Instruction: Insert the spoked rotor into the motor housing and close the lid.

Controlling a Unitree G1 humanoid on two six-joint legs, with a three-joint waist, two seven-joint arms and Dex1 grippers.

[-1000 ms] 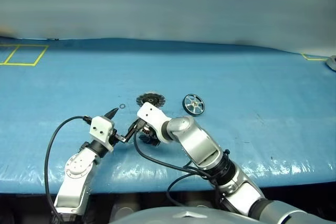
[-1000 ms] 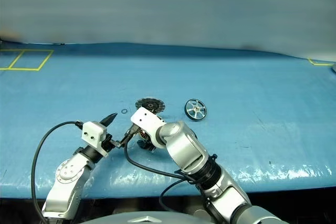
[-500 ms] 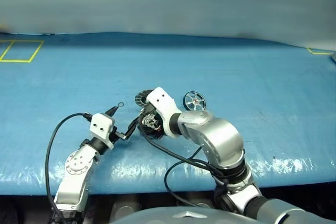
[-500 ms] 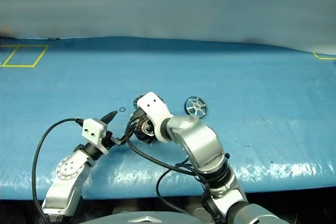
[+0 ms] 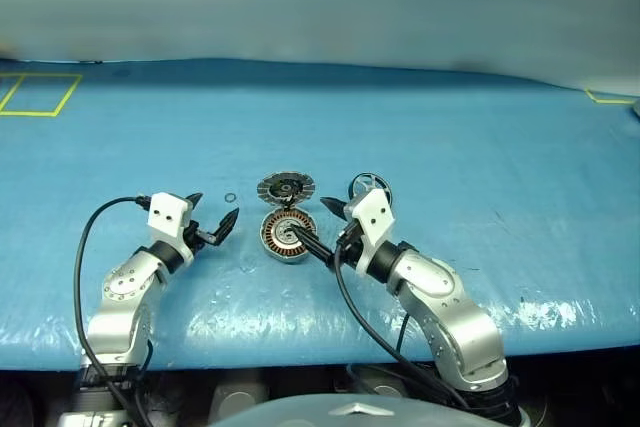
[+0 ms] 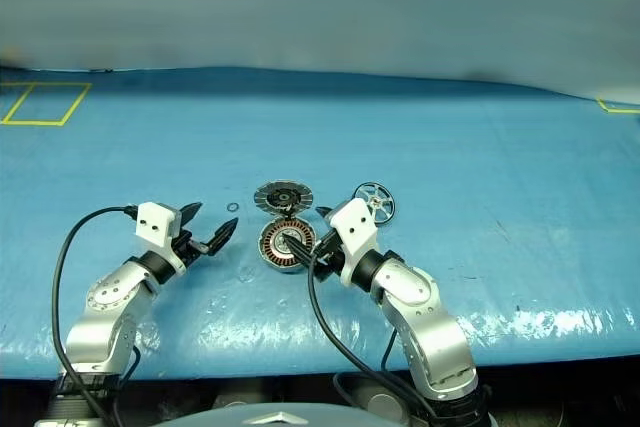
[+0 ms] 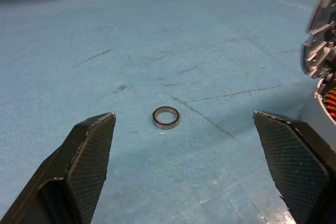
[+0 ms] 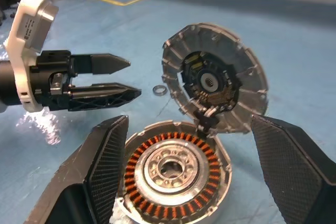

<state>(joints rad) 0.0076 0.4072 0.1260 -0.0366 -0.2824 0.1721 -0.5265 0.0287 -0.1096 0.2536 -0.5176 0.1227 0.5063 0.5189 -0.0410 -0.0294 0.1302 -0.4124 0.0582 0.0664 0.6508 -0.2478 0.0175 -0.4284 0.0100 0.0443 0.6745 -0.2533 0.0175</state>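
Copper-wound round motor housing beside ribbed grey lid

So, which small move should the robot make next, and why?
Probably the left gripper should move in on the small ring and take it. The motor housing lies open with its copper windings up, the lid rests behind it, and both grippers are open and empty.

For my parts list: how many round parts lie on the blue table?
4: the copper-wound housing nearest the robot; the ribbed lid just behind it; the spoked wheel to their right, partly behind the right gripper; a small ring left of the lid.
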